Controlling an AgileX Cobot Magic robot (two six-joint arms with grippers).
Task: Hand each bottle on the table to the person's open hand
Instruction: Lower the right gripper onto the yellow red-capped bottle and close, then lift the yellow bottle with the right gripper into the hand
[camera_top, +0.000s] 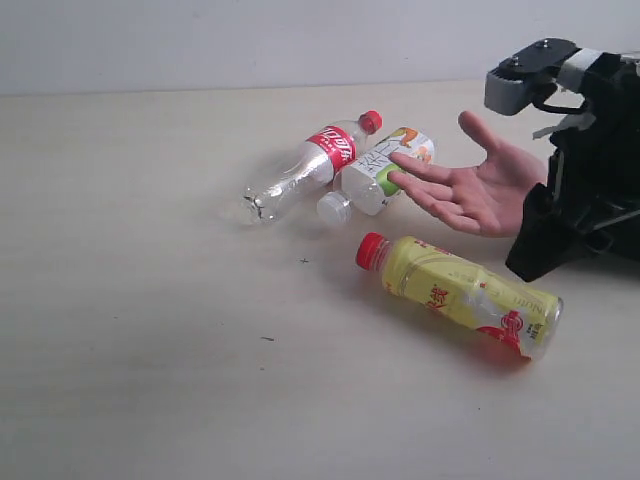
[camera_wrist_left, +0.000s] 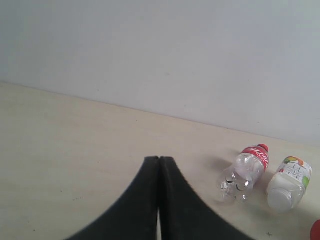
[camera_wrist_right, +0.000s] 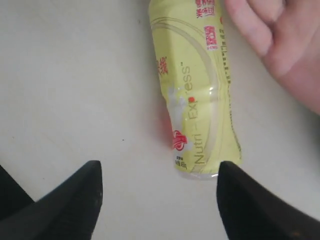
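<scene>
The yellow bottle (camera_top: 460, 295) is seen at six o'clock of the hand (camera_top: 470, 185), right gripper (camera_wrist_right: 160, 167) spread wide and empty, left gripper (camera_wrist_left: 159, 160) pressed closed.

Setting: an indoor robot-manipulation test bench of laboratory type. Evidence: one wide pale beige table (camera_top: 130, 380), matte-topped with a few tiny dark specks, backed by a plain whitish wall (camera_top: 250, 40); one black robot arm (camera_top: 590, 190) carrying a grey bracket (camera_top: 525, 75) at the right side of the exterior view. Props: three small plastic drink bottles lying on their sides on the tabletop, namely a clear red-labelled bottle (camera_top: 305, 168), a clear fruit-labelled bottle (camera_top: 385, 165) and a yellow red-capped bottle (camera_top: 460, 295), with a person's open hand (camera_top: 475, 190) held palm-up just beside the arm.
</scene>
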